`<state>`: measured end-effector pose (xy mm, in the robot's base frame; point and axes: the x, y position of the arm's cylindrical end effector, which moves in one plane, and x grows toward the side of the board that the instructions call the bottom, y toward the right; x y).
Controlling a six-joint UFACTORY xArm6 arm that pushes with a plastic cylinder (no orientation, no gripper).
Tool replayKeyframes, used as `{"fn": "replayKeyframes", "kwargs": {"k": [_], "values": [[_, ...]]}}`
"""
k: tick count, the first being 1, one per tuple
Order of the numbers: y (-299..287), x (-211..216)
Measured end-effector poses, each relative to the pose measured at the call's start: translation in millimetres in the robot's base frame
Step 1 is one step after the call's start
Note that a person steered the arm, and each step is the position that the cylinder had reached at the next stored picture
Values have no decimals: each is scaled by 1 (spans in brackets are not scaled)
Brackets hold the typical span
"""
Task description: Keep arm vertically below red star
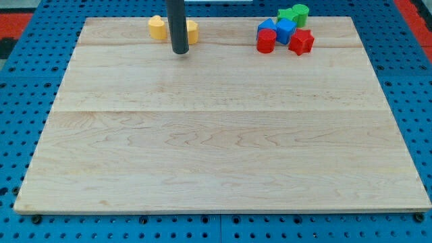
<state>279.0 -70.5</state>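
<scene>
The red star (302,42) lies near the view's top right, at the right end of a tight cluster of blocks. My tip (179,51) rests on the board near the view's top, left of centre, far to the left of the red star. The rod stands between two yellow blocks, one to its left (157,27) and one to its right (192,31), which it partly hides.
The cluster holds a red cylinder (266,41), two blue blocks (285,31) (268,25), and two green blocks (300,13) (286,15). The wooden board (223,135) lies on a blue pegboard surface (20,67).
</scene>
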Motion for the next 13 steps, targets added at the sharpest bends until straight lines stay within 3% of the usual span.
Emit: {"fn": "replayKeyframes", "kwargs": {"k": [2,3,4,5,6,7,9,10,11,12,13], "values": [[34,-4],[67,30],[181,50],[274,38],[319,-9],[335,-83],[313,-88],[281,-76],[294,-34],[342,-15],[342,28]]}}
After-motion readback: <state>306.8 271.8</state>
